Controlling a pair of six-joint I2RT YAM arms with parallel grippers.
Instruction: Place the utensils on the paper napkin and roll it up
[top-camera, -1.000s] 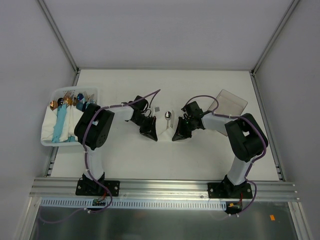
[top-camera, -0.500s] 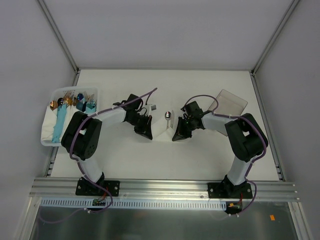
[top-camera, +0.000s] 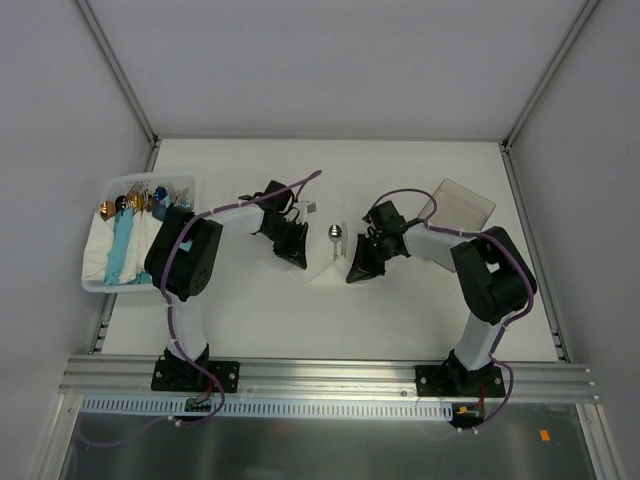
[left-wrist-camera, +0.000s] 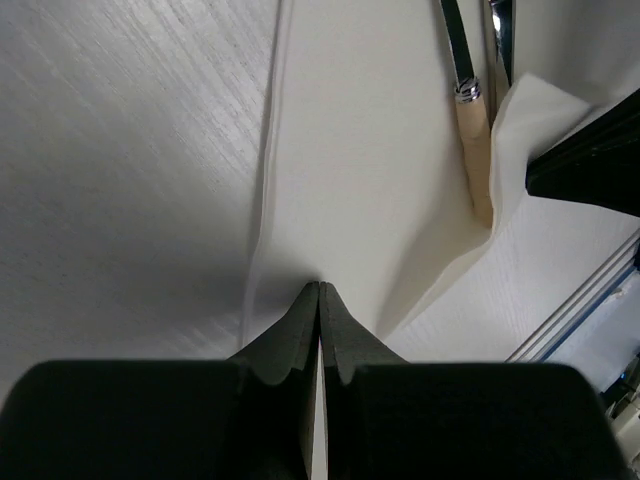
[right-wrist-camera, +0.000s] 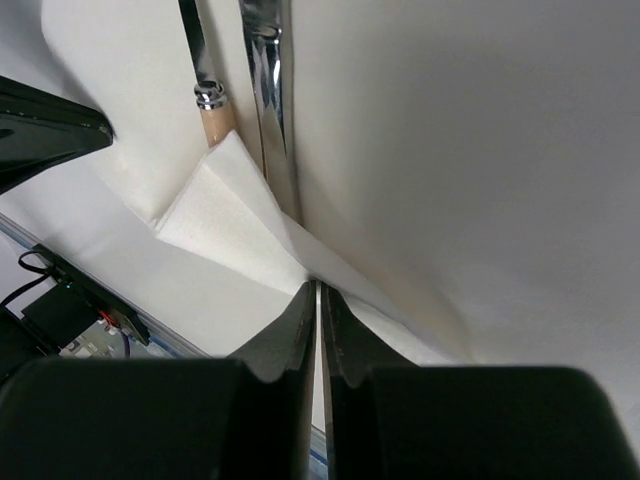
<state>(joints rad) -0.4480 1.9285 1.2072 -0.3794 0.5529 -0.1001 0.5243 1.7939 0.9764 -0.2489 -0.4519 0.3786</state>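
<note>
Left gripper (left-wrist-camera: 319, 292): jaws fully closed, tips down at the near edge of the paper napkin (left-wrist-camera: 370, 200). Can't tell if any paper is pinched between them.

Right gripper (right-wrist-camera: 316, 290): jaws nearly together, only a thin slit. A folded napkin corner runs up into the tips, so it looks pinched there.

Napkin sits mid-worktop (top-camera: 400, 310) between the 2 grippers. From above its fold shows as a small white triangle, lifted on the right gripper's side.

Utensils (right-wrist-camera: 268, 90) lie on the napkin, side by side. 1 has a light wooden handle (right-wrist-camera: 215, 125), and the fold covers its lower end. The spoon bowl (top-camera: 336, 232) lies on the napkin, beyond the fold.

White bin (top-camera: 150, 180) at far left holds light-blue rolls (top-camera: 122, 245) and more cutlery. Clear tray (top-camera: 465, 205) is at the back right, well apart from the napkin.
</note>
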